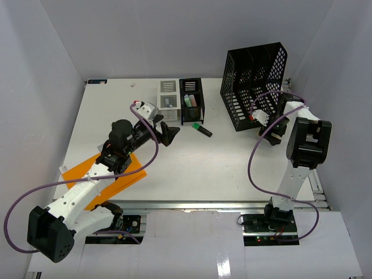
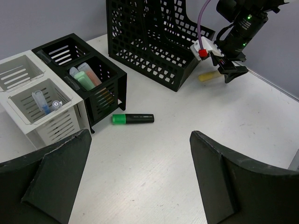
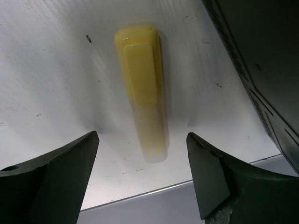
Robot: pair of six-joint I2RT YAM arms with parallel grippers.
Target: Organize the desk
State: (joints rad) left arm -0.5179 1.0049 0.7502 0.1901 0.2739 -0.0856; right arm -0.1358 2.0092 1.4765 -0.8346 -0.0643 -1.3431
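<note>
White laminate carries everything: the desk [image 1: 192, 174] lies flat between white walls, with its metal rail along the near edge where both my arms are bolted. At its far right stands the black mesh file rack [image 2: 154, 51], tall and slotted, probably meant for flat things. The orange sheets [image 1: 78, 170] lie loose at the near left, partly under my left arm, and I judge they belong in that rack.

Two small bins sit side by side at the far middle, the white bin [image 2: 56, 128] and the black bin [image 2: 105, 100]. The black one already holds a few markers on end, which suggests it is where pens go. A green highlighter [image 2: 133, 118] lies on its side just in front of the black bin, outside it.

My left claw [image 2: 140, 135] hangs above that stretch of desk with its fingers spread wide and nothing between them.

My right claw [image 3: 142, 136] is low beside the foot of the rack and straddles the yellow highlighter [image 3: 145, 93]. That pen lies flat on the desk, lengthwise between my fingers. The jaws stand apart on either side with bare desk showing in both gaps, so I have no grip on it yet. I am lined up this way so that a plain squeeze across its narrow body should catch it. The rack wall sits close on one side and could get in a finger's way.
</note>
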